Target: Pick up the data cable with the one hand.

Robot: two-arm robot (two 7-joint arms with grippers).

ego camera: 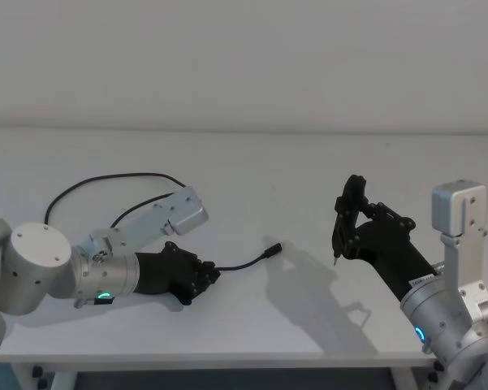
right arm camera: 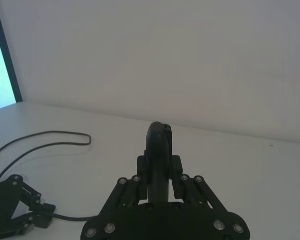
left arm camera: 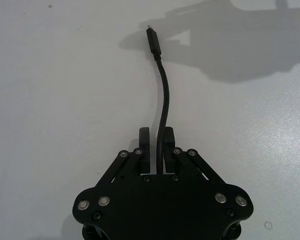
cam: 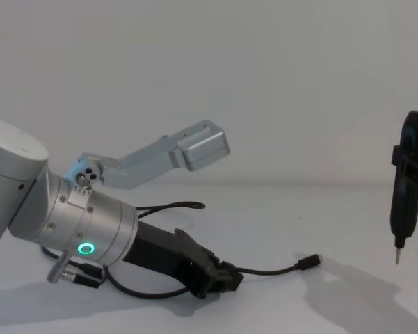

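The left gripper [ego camera: 211,275] lies low on the white table [ego camera: 308,162], near the front left, its thick silver wrist glowing green. Its jaws are narrow but not yet closed on the data cable [ego camera: 105,179].

The head view alone shows the cable's whole run. From the jaws a short free end reaches right to a small plug [ego camera: 274,248] lying on the table. The rest passes back under the arm and curves in a wide loop toward the far left.

The left wrist view gives the jaws themselves. The cable [left arm camera: 164,95] passes between the two fingers [left arm camera: 145,142] and lies tight against one of them, and the plug [left arm camera: 152,40] rests flat beyond.

The chest view shows, from the side, the gripper [cam: 229,278] almost down on the table and the free end [cam: 271,270] lying along the surface.

The right gripper [ego camera: 351,231] hangs above the table on the right, well apart from the cable. In the right wrist view its jaws stand narrow, pressed on a black pin-tipped tool [right arm camera: 159,145]. The chest view shows that tool [cam: 403,209] upright, its pin clear of the table. The right wrist view also takes in the cable loop [right arm camera: 50,134] and the left gripper [right arm camera: 37,216] farther off.
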